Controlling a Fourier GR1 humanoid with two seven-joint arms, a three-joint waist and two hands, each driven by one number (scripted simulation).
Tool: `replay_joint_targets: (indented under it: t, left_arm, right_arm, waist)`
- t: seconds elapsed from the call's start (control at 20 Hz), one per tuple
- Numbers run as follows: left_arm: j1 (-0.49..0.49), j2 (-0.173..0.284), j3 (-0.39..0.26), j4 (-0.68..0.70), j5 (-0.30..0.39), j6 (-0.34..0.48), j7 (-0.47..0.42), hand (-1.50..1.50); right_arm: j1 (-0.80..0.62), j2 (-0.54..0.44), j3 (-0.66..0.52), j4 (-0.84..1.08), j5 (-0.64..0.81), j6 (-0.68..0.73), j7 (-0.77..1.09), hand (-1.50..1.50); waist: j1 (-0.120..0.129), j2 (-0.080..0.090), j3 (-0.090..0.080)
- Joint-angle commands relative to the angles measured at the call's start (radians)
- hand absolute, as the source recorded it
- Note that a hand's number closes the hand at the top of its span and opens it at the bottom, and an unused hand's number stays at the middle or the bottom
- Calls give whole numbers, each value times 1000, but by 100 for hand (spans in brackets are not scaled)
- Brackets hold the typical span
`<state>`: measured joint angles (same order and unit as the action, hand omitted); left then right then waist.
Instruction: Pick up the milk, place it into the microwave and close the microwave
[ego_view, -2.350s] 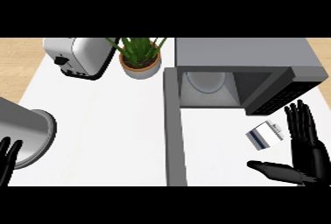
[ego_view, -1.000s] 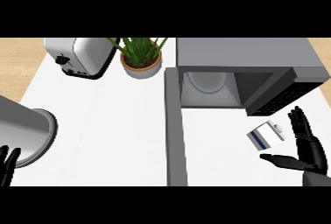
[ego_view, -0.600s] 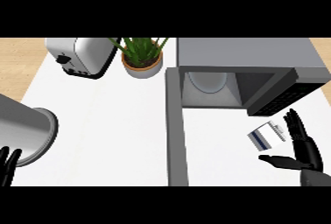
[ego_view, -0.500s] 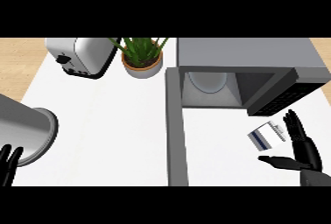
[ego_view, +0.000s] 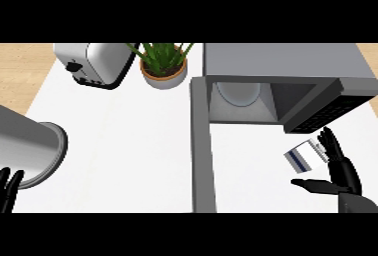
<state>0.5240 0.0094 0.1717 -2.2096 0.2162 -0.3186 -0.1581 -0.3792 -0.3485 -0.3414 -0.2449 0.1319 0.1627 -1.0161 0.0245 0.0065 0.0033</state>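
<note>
The white counter (ego_view: 125, 150) carries everything here. At its back left stands a silver toaster (ego_view: 94, 62), and just beside it, to the right, a potted plant (ego_view: 164, 64). The microwave (ego_view: 284, 85) sits at the back right with its door open. In front of it the milk (ego_view: 305, 156) carton lies on the counter. A big metal pot (ego_view: 26, 147) stands at the left edge.
</note>
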Motion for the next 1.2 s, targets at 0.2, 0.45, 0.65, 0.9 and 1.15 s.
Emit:
replay_joint_targets:
  t: [0.2,0.45,0.65,0.9,1.15]
  left_arm:
    - [-7,-9,-22,2,-18,18,4,-150]
    - [-25,9,18,26,16,-5,4,-150]
    - [-37,8,4,-10,11,7,39,-150]
    - [-14,2,20,1,22,0,26,-150]
    - [13,-1,23,7,30,-18,17,-150]
  right_arm:
    - [2,-13,-28,20,-35,135,-143,-150]
    - [-28,39,-32,5,-65,184,-111,150]
    - [-44,49,-46,-27,-107,237,-84,150]
    - [-14,82,-27,-62,-125,309,-81,150]
    - [12,89,26,-119,-124,385,-49,150]
  waist:
    - [-1,2,1]
    - [3,3,2]
    - [-6,0,1]
    - [-11,-3,0]
    - [-14,-7,-1]
